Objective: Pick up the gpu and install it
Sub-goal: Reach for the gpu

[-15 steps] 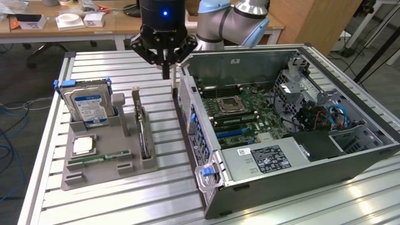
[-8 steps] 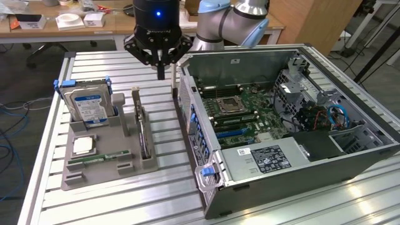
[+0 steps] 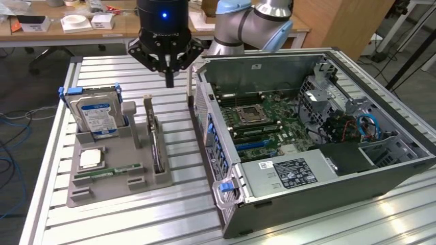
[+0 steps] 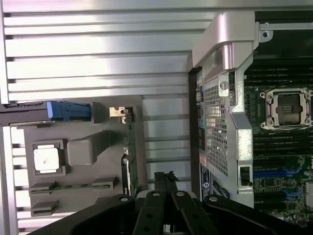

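Your end effector point(image 3: 169, 77) hangs in the upper middle of the exterior view. Its fingers are pressed together into one narrow tip and carry nothing. It sits above the far end of the grey holder tray point(image 3: 109, 191), near the gap between the tray and the open computer case point(image 3: 272, 214), so it is close to the card but not on it.

The gpu point(image 3: 156, 145) stands on its long edge in a slot of that tray, left of centre in the exterior view. Stored upright like this, its upper edge is probably left free for a pinch from above. It is a thin green board, edge-on in the wrist view, with a small metal bracket point(image 4: 117, 111) at one end. A boxy hard drive point(image 3: 95, 115) with a blue-white label stands further to the exterior view's left.

The case lies on its side on the ribbed aluminium bench point(image 3: 170, 219), with the motherboard point(image 3: 272, 120) facing up. That most likely keeps its slots reachable from straight overhead.
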You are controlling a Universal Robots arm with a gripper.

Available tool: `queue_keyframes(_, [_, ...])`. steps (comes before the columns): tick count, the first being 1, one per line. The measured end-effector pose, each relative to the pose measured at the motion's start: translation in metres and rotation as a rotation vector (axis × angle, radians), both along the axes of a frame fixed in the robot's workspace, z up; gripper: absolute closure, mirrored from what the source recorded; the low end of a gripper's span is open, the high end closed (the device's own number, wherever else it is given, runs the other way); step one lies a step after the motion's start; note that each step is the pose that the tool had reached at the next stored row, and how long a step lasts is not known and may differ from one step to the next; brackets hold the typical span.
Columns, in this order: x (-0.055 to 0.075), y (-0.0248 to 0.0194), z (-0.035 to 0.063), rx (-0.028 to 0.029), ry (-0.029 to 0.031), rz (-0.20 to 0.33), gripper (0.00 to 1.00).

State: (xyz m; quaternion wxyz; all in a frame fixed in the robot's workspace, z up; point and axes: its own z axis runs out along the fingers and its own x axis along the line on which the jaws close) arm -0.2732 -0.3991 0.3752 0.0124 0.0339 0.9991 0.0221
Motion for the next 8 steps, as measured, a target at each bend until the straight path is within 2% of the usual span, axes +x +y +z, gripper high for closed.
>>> queue_keyframes(8, [-0.0105, 0.0000, -0.0003, 0.0000, 0.0000, 0.000, 0.89])
